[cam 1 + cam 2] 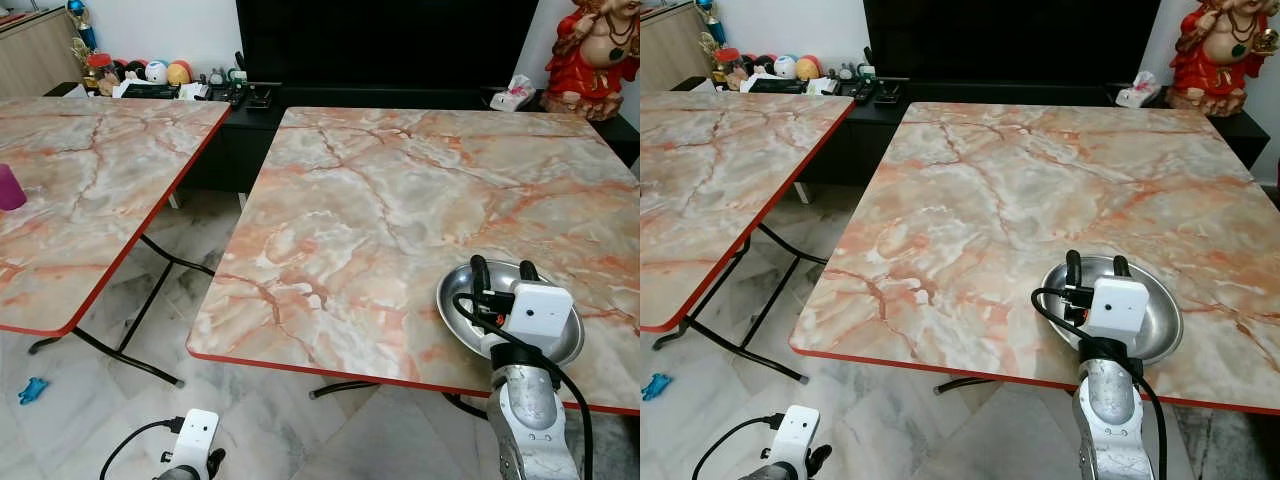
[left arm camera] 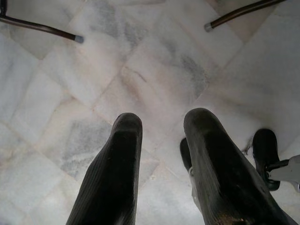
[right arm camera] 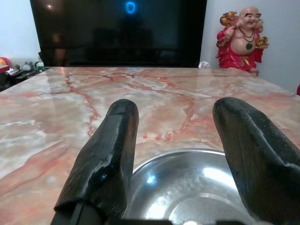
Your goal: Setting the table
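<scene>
I see the steel bowl (image 1: 510, 310) sitting on the marble worktop (image 1: 400, 220) near its front edge, well apart from the red statue (image 1: 597, 55) at the far corner. My right tool (image 3: 176, 117) hovers just above the bowl's near rim, fingers spread, holding nothing. My left tool (image 2: 161, 124) hangs over the tiled floor (image 2: 56, 93), fingers slightly apart, empty.

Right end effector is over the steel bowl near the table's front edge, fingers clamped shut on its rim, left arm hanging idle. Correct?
Not quite. The right end effector is open: the right wrist view shows its fingers spread apart above the steel bowl, gripping nothing. The bowl near the table front edge and the idle left end effector are right.
</scene>
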